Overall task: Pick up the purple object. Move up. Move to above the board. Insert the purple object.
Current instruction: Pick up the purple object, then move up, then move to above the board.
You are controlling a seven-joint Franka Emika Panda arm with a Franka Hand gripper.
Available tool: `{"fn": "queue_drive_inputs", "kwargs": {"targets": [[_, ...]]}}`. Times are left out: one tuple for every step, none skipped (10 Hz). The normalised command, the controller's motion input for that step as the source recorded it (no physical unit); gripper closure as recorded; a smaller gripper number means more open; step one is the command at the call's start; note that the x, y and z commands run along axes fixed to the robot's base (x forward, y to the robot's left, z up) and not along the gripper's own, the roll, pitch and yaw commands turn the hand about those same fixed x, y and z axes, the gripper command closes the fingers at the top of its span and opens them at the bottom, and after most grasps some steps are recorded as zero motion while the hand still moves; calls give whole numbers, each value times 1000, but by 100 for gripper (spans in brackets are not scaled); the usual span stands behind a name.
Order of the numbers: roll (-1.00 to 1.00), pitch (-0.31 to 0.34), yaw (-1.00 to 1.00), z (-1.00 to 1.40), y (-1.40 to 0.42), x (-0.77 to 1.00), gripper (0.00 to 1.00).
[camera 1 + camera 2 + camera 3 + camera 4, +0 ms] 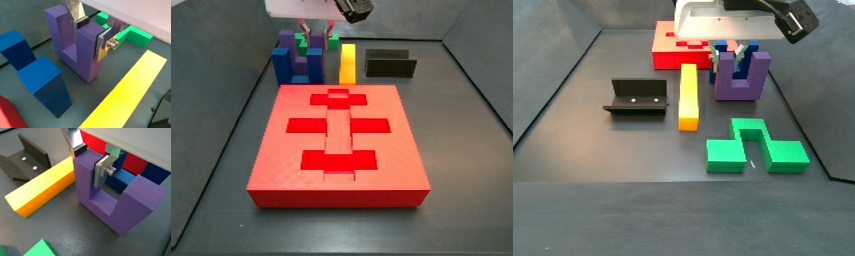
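My hand (pixel 89 162) grasps one prong of the purple object (pixel 113 195), resting behind the board (pixel 339 140); lifting, carrying, inserting remain.

Side views face opposite (board (pixel 338 140) between); wrist views close on gripper (pixel 92 34).

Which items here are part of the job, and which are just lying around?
In the job: purple object, one prong between the gripper jaws; board.
Lying about: blue block, yellow bar, green block, fixture.
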Motion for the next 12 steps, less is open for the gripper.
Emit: {"fn": "queue_drive_inputs", "kwargs": {"targets": [[0,0,0,0,0,0,100],[0,0,0,0,0,0,100],[0,0,0,0,0,0,100],[0,0,0,833,0,0,100],[3,21,-31,805,62,-47,100],[15,26,-38,562,57,-88,100],[20,-3,-18,266,31,-44,100],[0,0,0,1400,0,0,100],[-1,9,3,1400,0,-5,100],[23,18,6,1400,4,-54,100],[30,1,8,1400,1,-29,100],[13,57,4,1400,-4,62,100]]}}
